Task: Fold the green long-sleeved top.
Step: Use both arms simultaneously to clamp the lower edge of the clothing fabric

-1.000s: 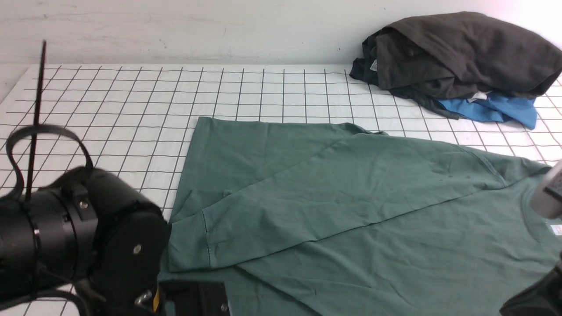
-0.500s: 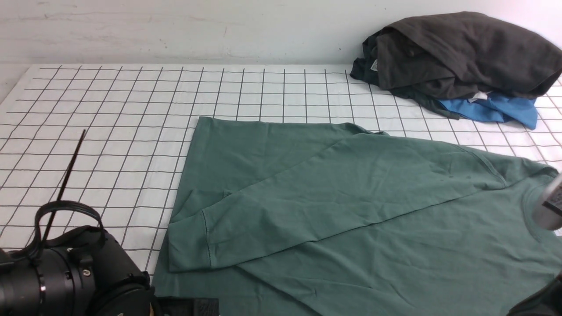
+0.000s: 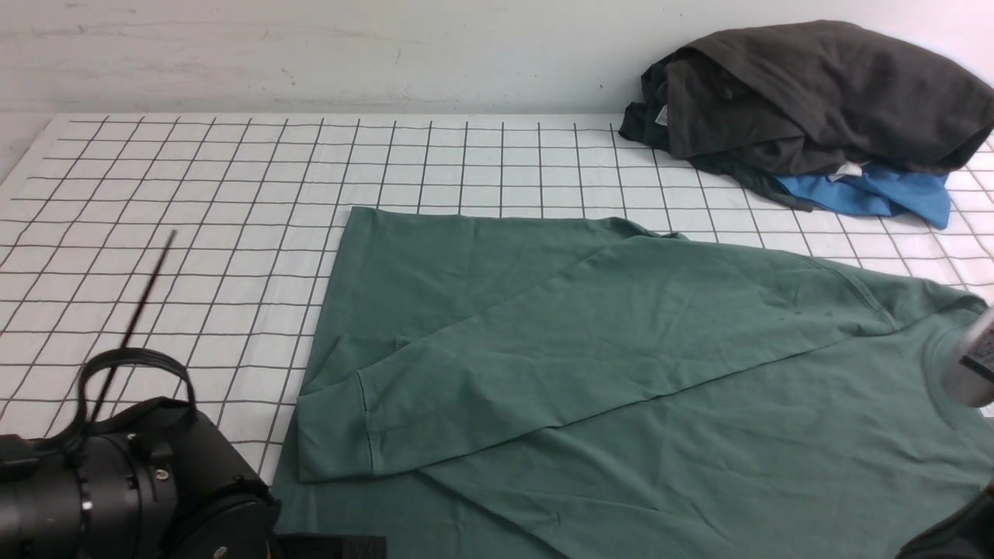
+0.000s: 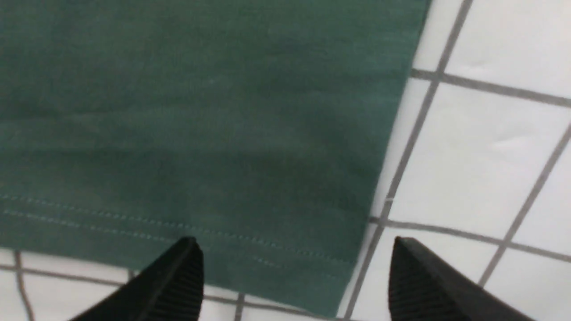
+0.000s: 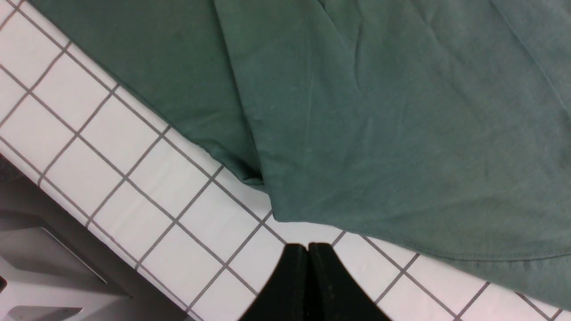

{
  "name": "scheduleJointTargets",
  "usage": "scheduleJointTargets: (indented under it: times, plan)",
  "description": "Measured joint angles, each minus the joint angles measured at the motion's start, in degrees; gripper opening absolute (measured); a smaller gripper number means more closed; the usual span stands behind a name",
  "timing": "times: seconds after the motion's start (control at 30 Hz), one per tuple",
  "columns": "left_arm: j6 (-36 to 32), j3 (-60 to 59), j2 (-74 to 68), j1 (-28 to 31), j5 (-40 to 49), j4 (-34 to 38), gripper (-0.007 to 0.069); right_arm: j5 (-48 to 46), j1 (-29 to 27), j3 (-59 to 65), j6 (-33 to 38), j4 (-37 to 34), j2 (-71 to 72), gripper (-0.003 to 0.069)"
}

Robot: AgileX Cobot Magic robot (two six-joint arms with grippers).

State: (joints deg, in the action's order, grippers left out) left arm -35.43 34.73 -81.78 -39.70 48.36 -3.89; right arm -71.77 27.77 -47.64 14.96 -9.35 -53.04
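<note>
At the near left, the left arm (image 3: 116,489) blocks the front view of the top's near corner. There the left gripper (image 4: 294,243) hangs empty with its jaws spread wide, one finger over the hem and one over the gridded table (image 3: 194,194). The green long-sleeved top (image 3: 621,373) lies flat from centre to right, a sleeve (image 3: 543,365) folded across it. Far right at the back, dark garments (image 3: 815,93) are piled on a blue garment (image 3: 877,194), and the right gripper (image 5: 308,247) is pressed closed and empty over bare table beside the top's edge.

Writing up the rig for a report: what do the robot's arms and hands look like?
Left arm is matte black, round-bodied, with silver screws and a looped black cable. Left hand and right hand have black tapered fingers; the left's pads are ribbed.
</note>
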Motion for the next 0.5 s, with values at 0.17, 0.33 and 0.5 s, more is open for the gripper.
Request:
scheduleJointTargets:
  times: [0.17, 0.33, 0.5]
  plan:
    - [0.0, 0.0, 1.52, 0.0, 0.36, -2.67, 0.0606, 0.0, 0.0, 0.0, 0.0, -0.06, 0.0, -0.0014]
    - [0.0, 0.0, -2.4, 0.0, -2.35, -2.94, 0.06, 0.0, 0.0, 0.0, 0.0, -0.06, 0.0, -0.0014]
    - [0.0, 0.15, -5.03, 0.0, -3.19, -2.34, 0.0542, 0.0, 0.0, 0.0, 0.0, 0.0, 0.0, -0.0014]
